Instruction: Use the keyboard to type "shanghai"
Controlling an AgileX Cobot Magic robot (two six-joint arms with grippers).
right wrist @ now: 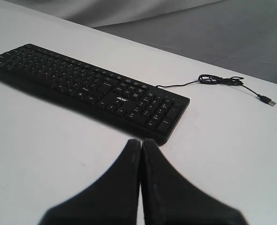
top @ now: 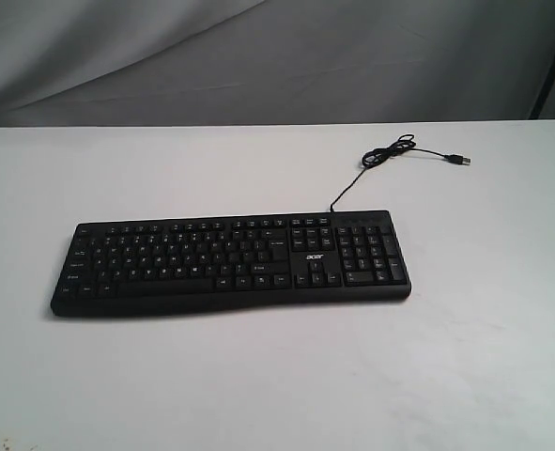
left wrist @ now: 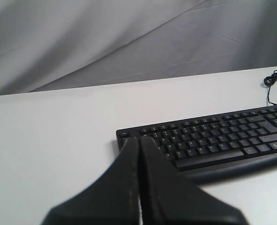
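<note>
Jaws on the left gripper [left wrist: 139, 138] are pressed together into a blunt black wedge with nothing between them. The right gripper [right wrist: 141, 140] looks the same, closed and empty. Neither touches a key.

Past a bare stretch of the white surface [top: 258, 376] lies the long flat black plastic keyboard with white-lettered keys [top: 230, 258]. It sits roughly in the middle of the table, with the number pad toward the right arm and the letter block toward the left.

I'd judge it a light, stiff slab that could skid on so smooth a top, so nothing here wants gripping. A closed tip should come straight down on one key cap, gently, with no sideways shove. The keys look shallow and close-set, so a wide tip may catch a neighbour.

Behind it the thin black cable [top: 386, 150] trails into a loose coil, and its USB plug [top: 461, 161] lies free on the surface. Grey draped cloth [top: 258, 56] closes the back.
</note>
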